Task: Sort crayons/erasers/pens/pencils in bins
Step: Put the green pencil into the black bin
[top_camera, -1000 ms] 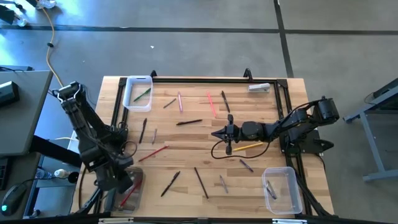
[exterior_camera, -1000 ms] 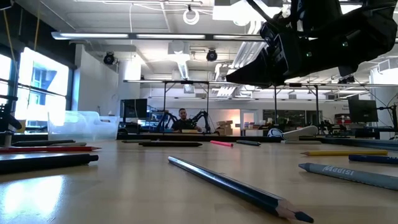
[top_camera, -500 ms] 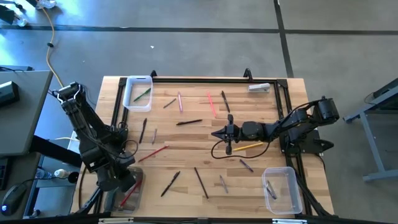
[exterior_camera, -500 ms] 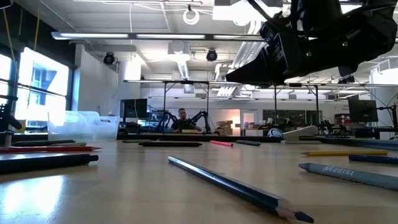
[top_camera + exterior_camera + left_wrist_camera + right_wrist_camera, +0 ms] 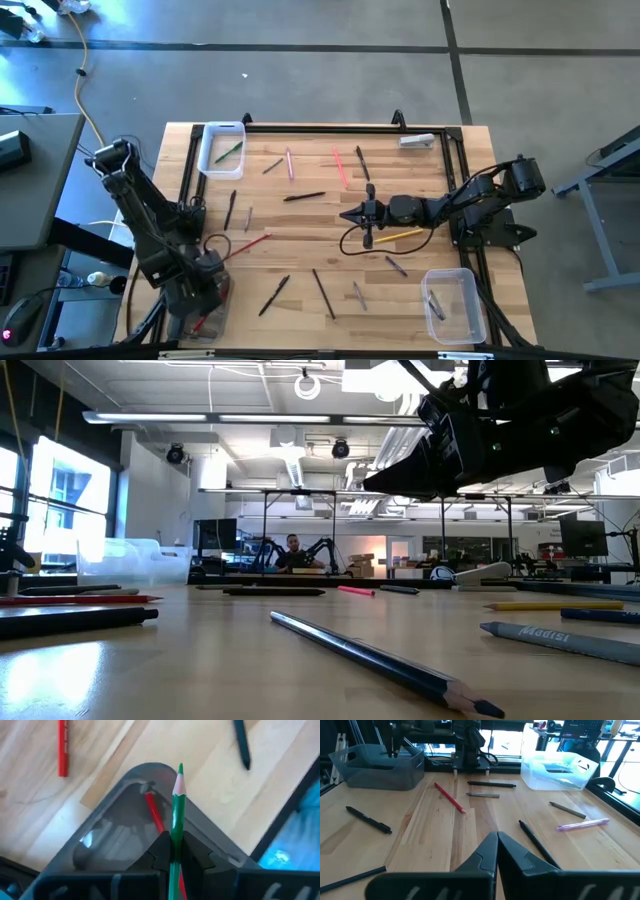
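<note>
I had the left gripper [image 5: 175, 854] over the grey-tinted bin [image 5: 105, 817] at the near left corner of the desk [image 5: 300, 215], its fingers [image 5: 161, 851] pinched tight on a green pencil [image 5: 176, 815]. The pencil was slim, bright green, with a bare wood cone and a green tip pointing out past the fingertips, over the bin's rounded far corner. Just beside the fingers, down inside that bin, lay a red stick [image 5: 154, 813]. Beyond the bin, on the bare wood, I saw another red stick [image 5: 62, 747] and a black pen [image 5: 242, 745], both well clear of the fingers.

The right gripper [image 5: 352, 215] hung over the middle of the desk with its fingers [image 5: 485, 851] closed on nothing. Straight ahead of those fingertips lay a red pencil [image 5: 449, 797], and past it a black pen [image 5: 491, 784] and a short grey stick [image 5: 482, 795]. Off to one side of the fingers were a thin black pen [image 5: 535, 840], a pink stick [image 5: 582, 824] and a grey one [image 5: 567, 809]; to the other side a black clip pen [image 5: 368, 819]. A yellow pencil [image 5: 402, 235] lay near the right arm's wrist.

The white-rimmed bin [image 5: 221, 148] at the far left corner held a green stick [image 5: 229, 152]. The clear bin [image 5: 452, 304] at the near right corner held a couple of grey sticks. Other thin sticks lay scattered loose across the desk.
</note>
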You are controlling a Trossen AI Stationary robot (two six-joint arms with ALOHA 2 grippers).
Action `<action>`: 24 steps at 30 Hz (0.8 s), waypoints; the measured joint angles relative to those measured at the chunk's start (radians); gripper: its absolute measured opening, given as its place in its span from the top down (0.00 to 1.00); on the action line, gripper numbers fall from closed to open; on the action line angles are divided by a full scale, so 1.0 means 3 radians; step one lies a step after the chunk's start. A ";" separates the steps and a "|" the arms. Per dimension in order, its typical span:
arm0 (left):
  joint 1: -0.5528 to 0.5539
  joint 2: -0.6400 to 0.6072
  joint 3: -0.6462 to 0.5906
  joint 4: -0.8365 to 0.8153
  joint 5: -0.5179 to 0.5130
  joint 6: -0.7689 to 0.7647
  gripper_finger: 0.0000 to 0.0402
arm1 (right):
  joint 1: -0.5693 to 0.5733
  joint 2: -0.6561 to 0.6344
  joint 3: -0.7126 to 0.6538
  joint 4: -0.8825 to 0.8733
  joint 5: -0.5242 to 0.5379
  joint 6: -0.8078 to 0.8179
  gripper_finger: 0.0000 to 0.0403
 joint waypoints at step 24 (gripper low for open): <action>-0.0059 0.0271 0.0000 0.0174 -0.0063 -0.0188 0.98 | 0.0001 0.0000 0.0000 -0.0015 0.0000 0.0000 1.00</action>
